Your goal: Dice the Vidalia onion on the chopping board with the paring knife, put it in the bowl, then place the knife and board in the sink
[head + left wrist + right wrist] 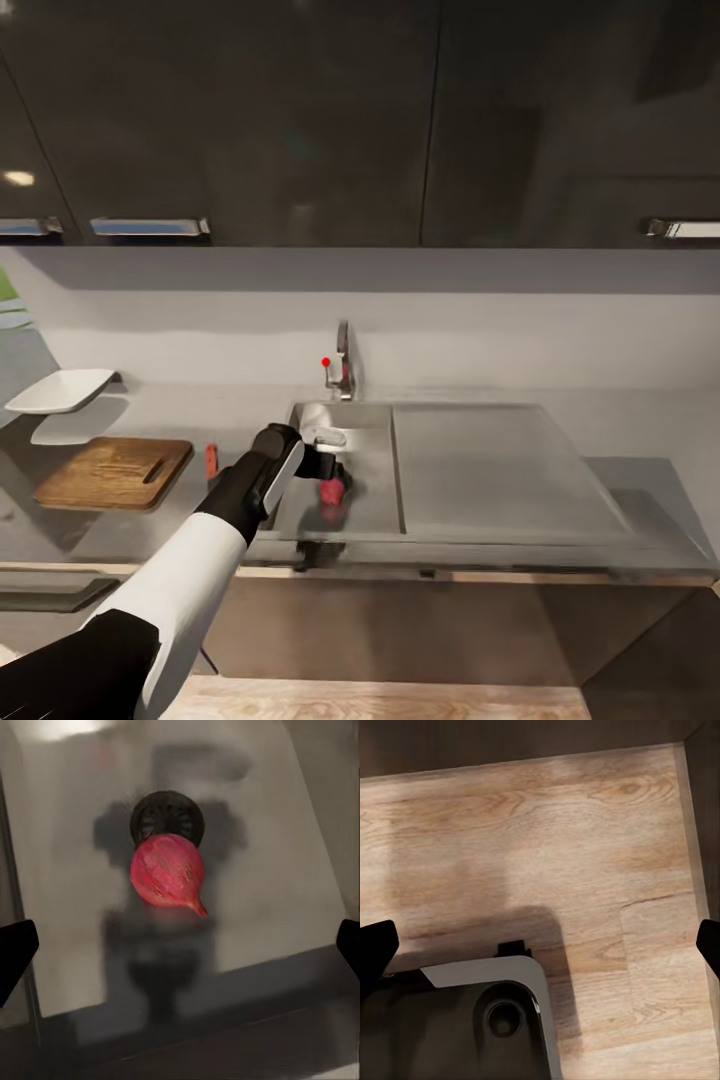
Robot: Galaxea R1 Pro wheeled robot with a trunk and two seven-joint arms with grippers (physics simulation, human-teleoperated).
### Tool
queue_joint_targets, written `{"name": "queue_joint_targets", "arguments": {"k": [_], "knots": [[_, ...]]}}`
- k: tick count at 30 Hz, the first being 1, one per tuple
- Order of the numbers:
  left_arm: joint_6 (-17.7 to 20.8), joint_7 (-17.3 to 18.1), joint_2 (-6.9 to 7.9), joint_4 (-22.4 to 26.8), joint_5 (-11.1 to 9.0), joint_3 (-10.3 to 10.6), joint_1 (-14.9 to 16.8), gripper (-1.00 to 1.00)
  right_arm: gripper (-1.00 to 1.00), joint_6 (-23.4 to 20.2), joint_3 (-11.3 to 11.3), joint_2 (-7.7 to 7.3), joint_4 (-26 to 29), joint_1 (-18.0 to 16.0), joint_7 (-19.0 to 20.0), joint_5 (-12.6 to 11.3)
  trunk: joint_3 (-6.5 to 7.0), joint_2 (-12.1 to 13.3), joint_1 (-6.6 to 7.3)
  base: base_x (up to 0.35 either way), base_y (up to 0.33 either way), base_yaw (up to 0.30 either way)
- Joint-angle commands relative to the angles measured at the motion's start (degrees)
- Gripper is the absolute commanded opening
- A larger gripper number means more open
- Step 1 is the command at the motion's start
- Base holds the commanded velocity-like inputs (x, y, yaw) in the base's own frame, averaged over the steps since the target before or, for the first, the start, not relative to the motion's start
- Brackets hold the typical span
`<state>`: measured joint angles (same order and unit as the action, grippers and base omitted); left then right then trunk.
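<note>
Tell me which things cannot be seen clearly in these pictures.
- Red-handled paring knife, head view: too small, blade not discernible.
- Left gripper, head view: its own wrist hides the fingers above the pinkish-red Vidalia onion.
- Round drain hole, left wrist view: partly covered by the onion.
- Right gripper: fingertips cut off by both picture edges.

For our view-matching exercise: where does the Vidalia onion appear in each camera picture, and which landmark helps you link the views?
Head view: the Vidalia onion lies in the sink basin, just beyond the left arm.
Left wrist view: the onion sits centre frame, partly over the drain hole.
Right wrist view: wooden floor; no onion there.
Shared landmark: the sink's grey basin floor, seen in head and left wrist views.
</note>
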<state>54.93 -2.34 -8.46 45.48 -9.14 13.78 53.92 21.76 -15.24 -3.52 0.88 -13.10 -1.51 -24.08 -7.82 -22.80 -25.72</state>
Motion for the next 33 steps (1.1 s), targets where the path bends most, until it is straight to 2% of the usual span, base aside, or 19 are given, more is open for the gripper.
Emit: {"name": "queue_joint_targets", "arguments": {"k": [1, 8, 33], "knots": [[0.03, -0.27, 0.02, -0.31, -0.36, 0.09, 0.05, 1.00, 1.00, 0.12, -0.49, 0.00, 0.00, -0.02, -0.16, -0.35, -0.19, -0.12, -0.06, 0.258, 0.000, 0.000], [-1.68, -0.30, -0.06, -1.40, -0.43, 0.10, 0.05, 1.00, 1.00, 0.12, -0.49, 0.00, 0.00, -0.03, -0.16, -0.35, -0.71, -0.12, -0.06, 0.130, 0.000, 0.000], [-2.07, -0.04, -0.07, -2.82, -0.44, 0.10, 0.05, 1.00, 1.00, 0.12, -0.49, 0.04, 0.00, -0.02, -0.16, -0.35, -2.55, -0.12, -0.06, 0.042, 0.000, 0.000]]}}
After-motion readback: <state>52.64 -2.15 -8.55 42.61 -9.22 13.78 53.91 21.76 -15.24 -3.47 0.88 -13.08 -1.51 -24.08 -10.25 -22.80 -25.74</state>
